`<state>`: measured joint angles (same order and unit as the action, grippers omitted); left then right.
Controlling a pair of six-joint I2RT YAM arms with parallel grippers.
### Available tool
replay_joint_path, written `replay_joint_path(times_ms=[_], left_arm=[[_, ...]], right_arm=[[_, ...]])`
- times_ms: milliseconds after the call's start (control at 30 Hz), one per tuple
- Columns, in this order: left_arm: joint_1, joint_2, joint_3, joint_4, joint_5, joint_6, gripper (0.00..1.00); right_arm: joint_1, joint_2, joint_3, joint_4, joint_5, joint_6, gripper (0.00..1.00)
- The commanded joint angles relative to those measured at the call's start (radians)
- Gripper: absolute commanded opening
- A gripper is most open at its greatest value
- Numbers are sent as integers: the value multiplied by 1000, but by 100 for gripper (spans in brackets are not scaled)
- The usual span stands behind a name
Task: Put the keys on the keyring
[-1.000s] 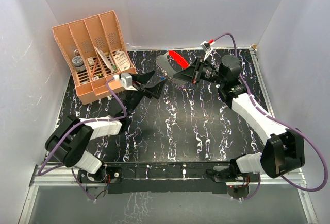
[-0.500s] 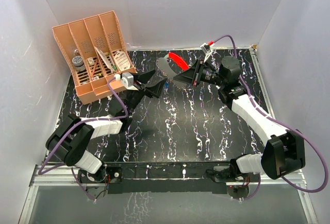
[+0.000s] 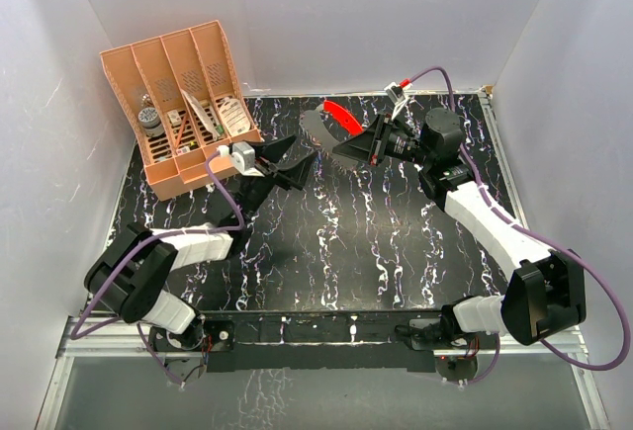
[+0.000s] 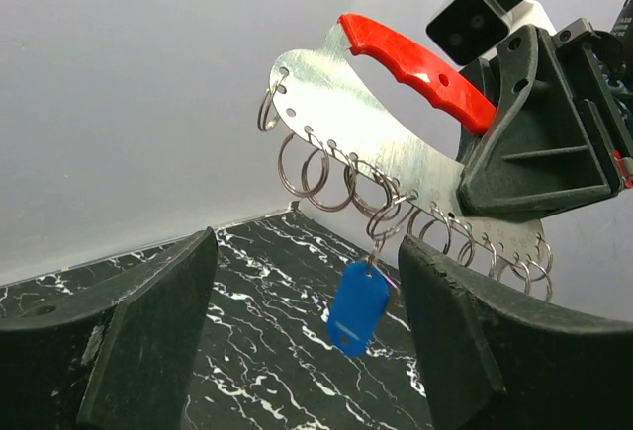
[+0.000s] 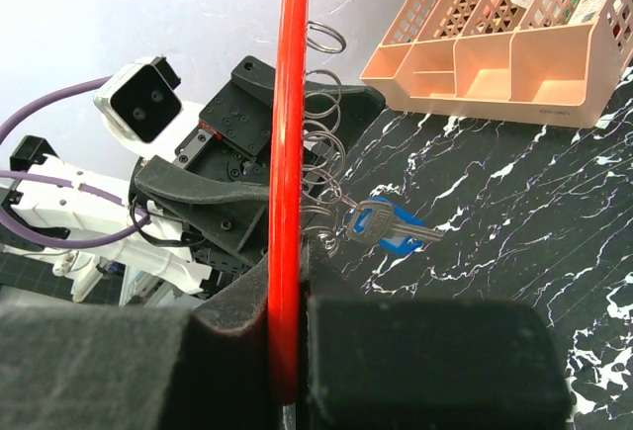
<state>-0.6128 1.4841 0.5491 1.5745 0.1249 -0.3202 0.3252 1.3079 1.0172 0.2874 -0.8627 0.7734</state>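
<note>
The keyring is a silver plate with a red grip and a row of split rings along its lower edge. My right gripper is shut on its red edge and holds it up above the table. A key with a blue tag hangs from one ring; in the right wrist view the key has a silver blade. My left gripper is open, and its fingers stand either side of the blue tag without touching it. In the top view the keyring is at the back centre.
A peach slotted organizer holding small items stands at the back left, also seen as the organizer in the right wrist view. The black marbled table is walled by white panels on three sides.
My left gripper has stayed in place and its jaws have narrowed slightly. The right gripper with the keyring hardly moved.
</note>
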Motion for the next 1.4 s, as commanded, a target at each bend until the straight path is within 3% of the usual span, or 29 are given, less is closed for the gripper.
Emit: replay_joint_path(times_ms=[0,433,933,1367], left_arm=[[10,-66,-40,211,18,17,72],[13,-105,-98,212,13,21,73],[15,-160,-170,211,24,19,73],[14,-198,-267,211,15,-5,72]], right_arm=[[-3,-42,14,34,11,-33,0],[-3,-52,8,14,-21,-95,0],[-3,-117,-83,-34,-39,-399,0],[-2,-223,-266,13,-31,-590,0]])
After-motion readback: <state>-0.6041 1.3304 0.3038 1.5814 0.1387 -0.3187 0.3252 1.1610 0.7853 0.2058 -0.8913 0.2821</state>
